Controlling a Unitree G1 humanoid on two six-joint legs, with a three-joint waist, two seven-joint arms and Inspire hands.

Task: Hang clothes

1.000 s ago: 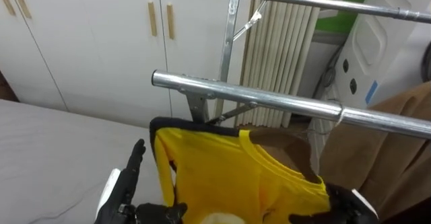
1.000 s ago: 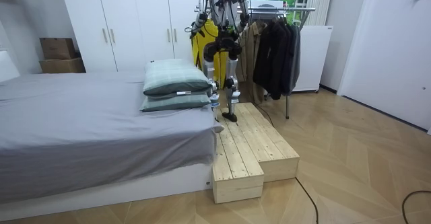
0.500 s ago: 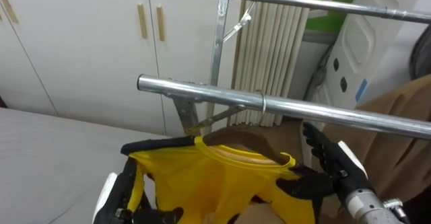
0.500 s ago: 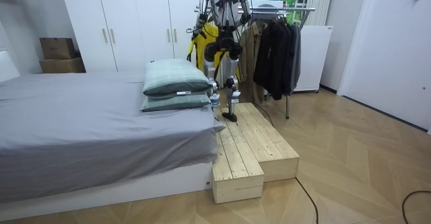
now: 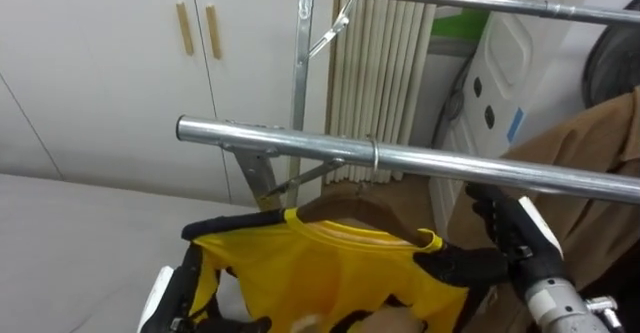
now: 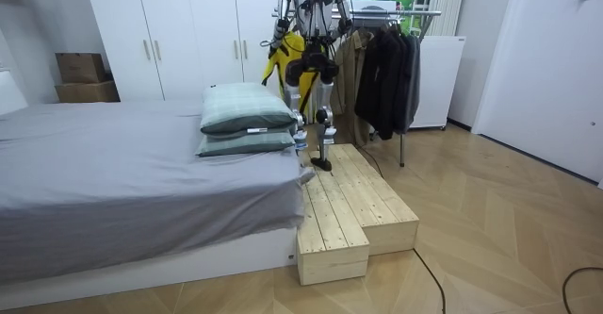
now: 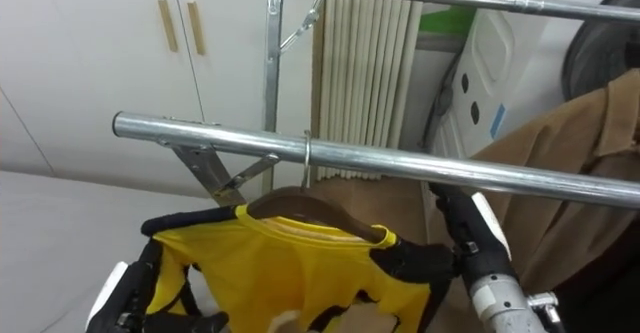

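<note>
A yellow shirt (image 5: 320, 273) hangs on a wooden hanger (image 7: 300, 204). The hanger's wire hook (image 5: 375, 158) sits over the near metal rail (image 5: 270, 138) of the clothes rack. My left hand (image 5: 185, 288) is open on the shirt's left shoulder at the lower left. My right hand (image 5: 495, 248) is at the shirt's right shoulder, with dark fingers open there. In the room view I stand on a wooden platform (image 6: 349, 215) facing the rack, with the yellow shirt (image 6: 287, 55) in front of me.
A brown garment (image 5: 590, 168) hangs on the rail to the right. A second rail (image 5: 450, 1) runs higher up behind. White wardrobe doors (image 5: 120, 63) stand at the back left, and a grey bed (image 6: 122, 173) lies beside the platform. Dark clothes (image 6: 386, 69) hang further along the rack.
The shirt's hook has slid left along the near rail. My right hand rose from below to the shirt's right shoulder. The view has shifted a little.
</note>
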